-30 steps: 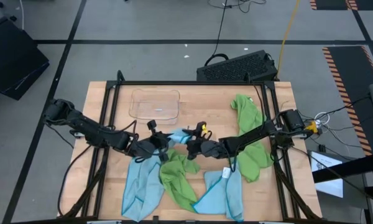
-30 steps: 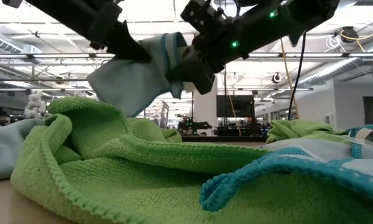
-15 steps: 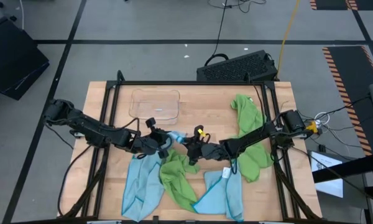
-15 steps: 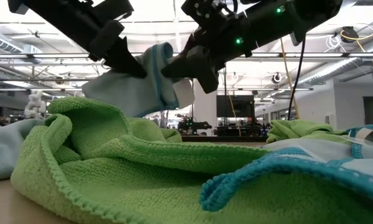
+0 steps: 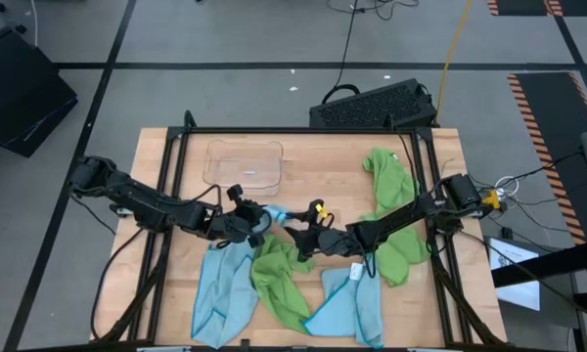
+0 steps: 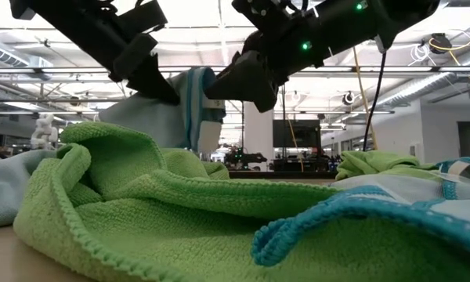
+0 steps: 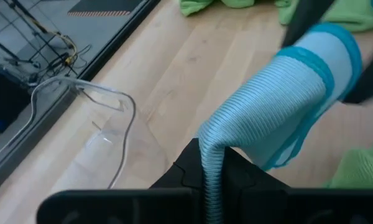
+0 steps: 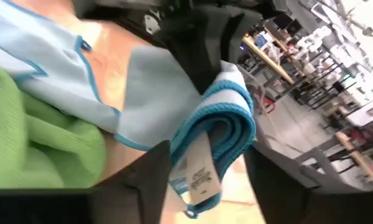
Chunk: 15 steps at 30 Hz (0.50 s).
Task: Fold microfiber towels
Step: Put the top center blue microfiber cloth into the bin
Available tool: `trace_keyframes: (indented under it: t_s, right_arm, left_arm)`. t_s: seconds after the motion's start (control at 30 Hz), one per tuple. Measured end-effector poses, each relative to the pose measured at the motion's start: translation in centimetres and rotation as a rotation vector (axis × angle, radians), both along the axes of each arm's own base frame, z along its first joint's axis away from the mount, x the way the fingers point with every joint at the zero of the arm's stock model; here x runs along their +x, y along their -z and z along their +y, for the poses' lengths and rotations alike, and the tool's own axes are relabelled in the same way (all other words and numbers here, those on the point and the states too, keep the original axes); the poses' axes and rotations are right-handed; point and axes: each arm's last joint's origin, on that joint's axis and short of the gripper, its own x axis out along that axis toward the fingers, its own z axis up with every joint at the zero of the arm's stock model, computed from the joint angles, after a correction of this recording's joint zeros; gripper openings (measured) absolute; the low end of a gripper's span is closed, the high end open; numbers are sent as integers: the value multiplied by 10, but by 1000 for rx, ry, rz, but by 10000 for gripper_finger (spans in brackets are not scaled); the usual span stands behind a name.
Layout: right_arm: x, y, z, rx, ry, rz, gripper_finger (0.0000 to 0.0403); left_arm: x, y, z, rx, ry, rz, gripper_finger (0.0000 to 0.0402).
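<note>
A folded light blue towel (image 5: 276, 213) with a darker blue edge and a white tag (image 8: 199, 177) hangs in the air over the table's middle. My left gripper (image 7: 211, 177) is shut on one end of it. My right gripper (image 8: 205, 155) comes from the table's right. It is open, with one finger on each side of the towel's tagged end (image 8: 227, 124). Below them a lime green towel (image 6: 164, 204) lies crumpled on the table. In the low view the left gripper (image 6: 168, 92) and the right gripper (image 6: 231, 82) face each other across the blue towel (image 6: 186, 110). My left gripper pinches the blue towel's folded end (image 7: 210, 155) between its two fingers, several layers together. The fingers come from the table's left, slanting down. The towel is lifted clear of the table and reaches away from the fingers toward my right gripper. I cannot tell whether my right gripper touches the towel.
A clear plastic tray (image 5: 245, 163) stands at the far left of the table. More towels lie about: blue ones at the near left (image 5: 220, 288) and near right (image 5: 352, 303), a green one in the near middle (image 5: 279, 279) and another along the right side (image 5: 391, 210).
My left gripper has rolled its wrist. The blue towel, spread slanting between the two grippers a second ago, has bunched together and turned, so that its darker edge now stands upright.
</note>
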Motion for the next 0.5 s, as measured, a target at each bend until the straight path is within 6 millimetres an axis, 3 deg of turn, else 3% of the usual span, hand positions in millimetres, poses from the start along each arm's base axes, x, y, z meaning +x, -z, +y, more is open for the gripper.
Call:
trace_keyframes:
  t_s: [0.13, 0.3, 0.5]
  right_arm:
    - [0, -2, 1, 114, 30, -77, 270]
    - [3, -8, -2, 168, 47, -159, 333]
    - [12, -1, -13, 161, 65, -239, 358]
  left_arm:
    - [1, 0, 4, -32, -40, -23, 28]
    - [2, 0, 10, -67, -64, -35, 14]
    - [5, -2, 14, -125, -66, -73, 19]
